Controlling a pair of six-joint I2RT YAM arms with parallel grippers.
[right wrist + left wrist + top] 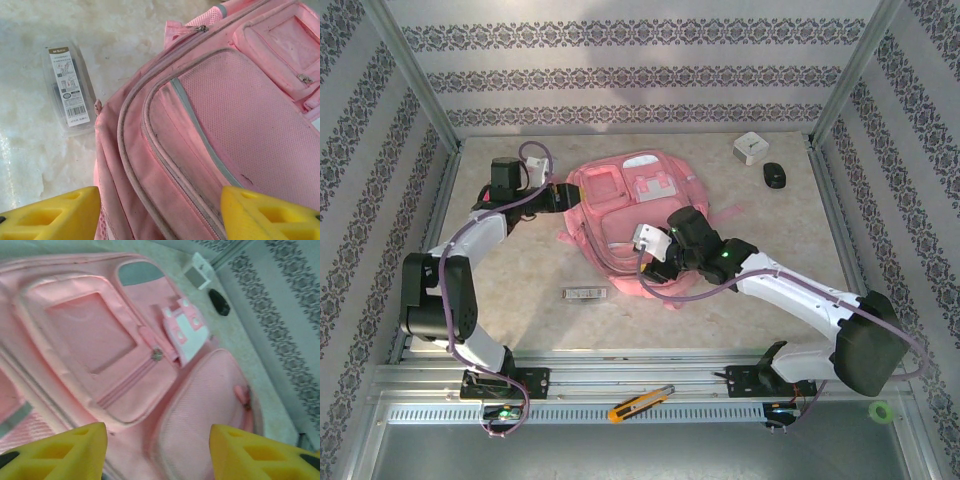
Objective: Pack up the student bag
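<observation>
**Centre:** bag [620,205] lay flat across the middle of the tabletop [510,270]; chief obstacle.

**Left:** bare strip, crossed by the left arm; left gripper [558,195] at the bag's left edge.

**Near side:** packet [586,293] lay just beside the bag's near-left edge; open lane ran nearer than it.

**Right:** broad bare stretch, crossed by the right arm; right gripper [652,250] hung over the bag's near part, jaws apart.

**Far right corner:** white box [750,148] and black item [775,176] sat near each other, with a passable gap between them and the bag.

Pink student bag [612,222] lies flat mid-table, left gripper [565,196] at its left edge, right gripper [655,262] over its front, small packet [586,293] nearby.
</observation>
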